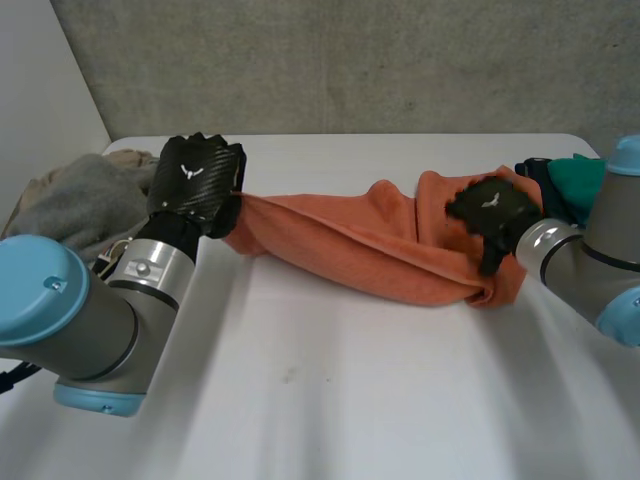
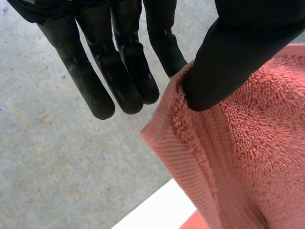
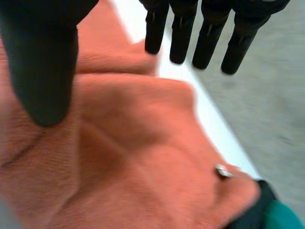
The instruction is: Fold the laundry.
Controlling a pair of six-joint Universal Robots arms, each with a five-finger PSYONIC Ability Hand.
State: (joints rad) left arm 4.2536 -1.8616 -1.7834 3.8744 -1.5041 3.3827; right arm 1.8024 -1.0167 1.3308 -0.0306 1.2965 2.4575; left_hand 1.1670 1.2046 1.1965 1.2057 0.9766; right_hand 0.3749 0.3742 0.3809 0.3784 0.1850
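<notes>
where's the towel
In the head view the towel spans the middle of the table, its left end held by the left hand and the right hand open over its right part, between a grey pile and green clothes.

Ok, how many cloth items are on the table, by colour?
Orange towel: 1
Grey-beige heap: 1
Teal cloth: 1
Dark cloth: 1
Total: 4
</notes>
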